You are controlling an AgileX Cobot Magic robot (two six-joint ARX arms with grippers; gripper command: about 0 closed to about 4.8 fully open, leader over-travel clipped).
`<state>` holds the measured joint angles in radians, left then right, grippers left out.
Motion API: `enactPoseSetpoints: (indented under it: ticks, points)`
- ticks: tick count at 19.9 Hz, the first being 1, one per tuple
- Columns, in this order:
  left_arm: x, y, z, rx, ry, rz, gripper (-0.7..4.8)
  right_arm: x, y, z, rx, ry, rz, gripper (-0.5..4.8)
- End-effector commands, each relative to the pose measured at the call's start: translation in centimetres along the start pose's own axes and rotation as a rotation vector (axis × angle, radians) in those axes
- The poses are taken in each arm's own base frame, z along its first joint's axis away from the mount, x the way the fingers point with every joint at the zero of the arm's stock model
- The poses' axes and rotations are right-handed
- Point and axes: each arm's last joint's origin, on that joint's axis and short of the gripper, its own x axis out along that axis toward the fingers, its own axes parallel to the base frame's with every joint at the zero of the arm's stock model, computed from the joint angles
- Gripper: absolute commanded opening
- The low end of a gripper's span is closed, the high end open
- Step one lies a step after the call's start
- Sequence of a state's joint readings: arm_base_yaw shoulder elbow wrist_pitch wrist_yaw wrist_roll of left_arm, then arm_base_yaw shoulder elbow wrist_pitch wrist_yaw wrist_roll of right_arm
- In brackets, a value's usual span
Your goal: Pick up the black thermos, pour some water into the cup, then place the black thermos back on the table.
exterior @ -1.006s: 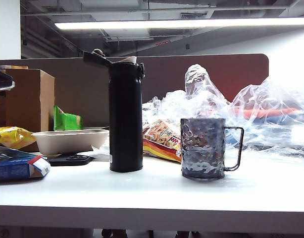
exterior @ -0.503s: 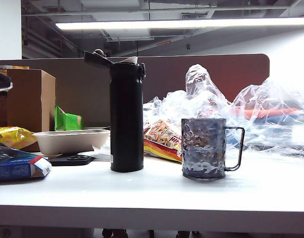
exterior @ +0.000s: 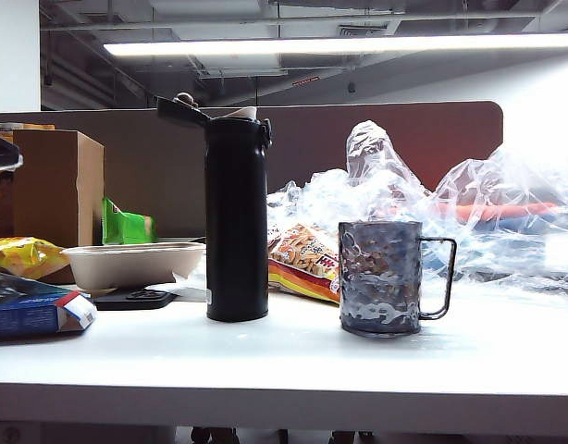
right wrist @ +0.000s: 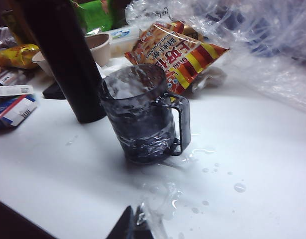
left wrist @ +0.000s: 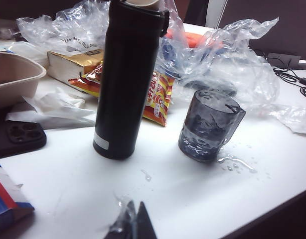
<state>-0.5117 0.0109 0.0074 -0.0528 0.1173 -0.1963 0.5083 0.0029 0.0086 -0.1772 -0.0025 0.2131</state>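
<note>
You're looking at the white table (exterior: 293, 361), which carries everything. Crumpled clear plastic sheeting (exterior: 450, 208) is heaped along its far side, past both grippers. The black thermos (exterior: 236, 217) stands upright on the table with its flip lid open, well ahead of the left gripper (left wrist: 135, 221), whose jaws are nearly closed and hold a bit of clear plastic. Behind the thermos lies a snack bag (exterior: 302, 261). The dimpled grey cup (right wrist: 140, 114) stands upright just beside the thermos without touching it, ahead of the right gripper (right wrist: 132, 221), its jaws pressed together and empty. Water droplets (right wrist: 218, 179) lie between that gripper and the cup.
</note>
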Motion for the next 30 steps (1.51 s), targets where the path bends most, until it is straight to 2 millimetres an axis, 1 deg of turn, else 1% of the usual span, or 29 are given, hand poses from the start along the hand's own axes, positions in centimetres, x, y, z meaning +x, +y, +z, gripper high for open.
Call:
enactPoseSetpoints:
  ticks: [1, 4, 9, 11, 14, 30]
  points:
    - [-0.1, 0.7, 0.3, -0.002, -0.014, 0.019, -0.05, 0.0, -0.7, 0.1, 0.017, -0.012, -0.051, 0.03]
    - [-0.4, 1.8, 0.5, -0.009, -0.031, 0.095, -0.05, -0.1, -1.8, 0.3, 0.036, -0.036, -0.163, 0.03]
    - [-1.4, 4.0, 0.9, -0.02, -0.084, 0.334, -0.05, -0.7, -3.7, 0.6, 0.072, -0.083, -0.377, 0.03]
    - [-1.7, 4.5, 1.0, -0.023, -0.098, 0.406, -0.05, -1.0, -4.3, 0.7, 0.084, -0.098, -0.444, 0.03]
    - [-1.9, 4.8, 1.0, -0.024, -0.113, 0.487, -0.05, -1.3, -4.8, 0.7, 0.094, -0.11, -0.5, 0.03]
    - [-1.9, 4.8, 1.0, -0.025, -0.115, 0.493, -0.05, -1.3, -4.9, 0.7, 0.095, -0.113, -0.504, 0.03]
